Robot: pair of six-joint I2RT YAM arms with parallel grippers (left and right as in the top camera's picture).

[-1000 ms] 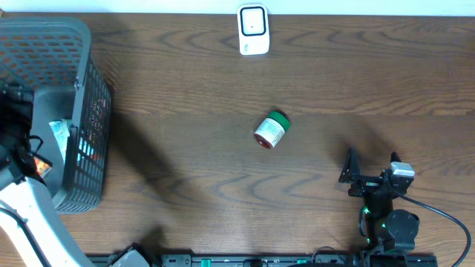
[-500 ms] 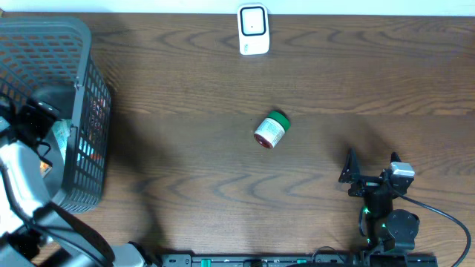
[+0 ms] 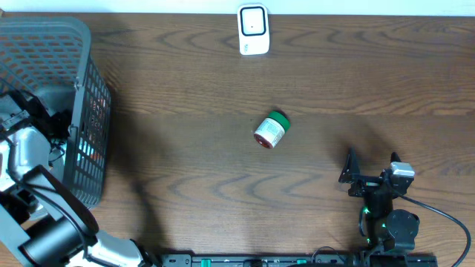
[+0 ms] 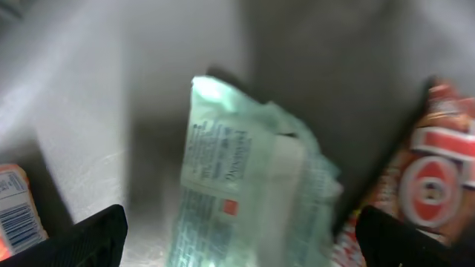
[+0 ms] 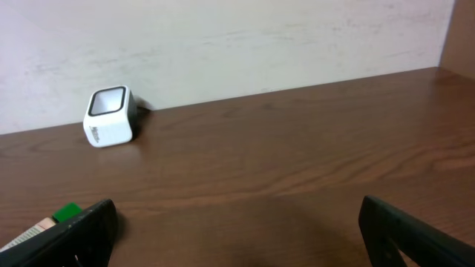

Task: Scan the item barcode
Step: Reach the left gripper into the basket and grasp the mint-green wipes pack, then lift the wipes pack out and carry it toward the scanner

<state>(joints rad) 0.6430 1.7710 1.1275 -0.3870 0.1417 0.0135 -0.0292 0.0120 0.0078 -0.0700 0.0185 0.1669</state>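
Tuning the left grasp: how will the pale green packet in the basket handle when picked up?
Probably floppy: the pale green packet looks like crinkled film, so it may sag. The plastic wrap could slip in the open left gripper. Looks flat, so likely light.

Green packet [image 4: 245, 170] blurred, print unreadable

Seen from my console: the basket [image 3: 82, 111] stands at the left edge of the table [image 3: 185, 170], my left gripper [image 4: 241, 237] inside it over a packet [image 4: 245, 185] flanked by a carton [image 4: 16, 215] and a snack bag [image 4: 430, 185]. A jar [image 3: 271, 129] lies mid-table, the scanner [image 3: 253, 30] behind it at the far edge, my right gripper [image 5: 237, 230] at front right.
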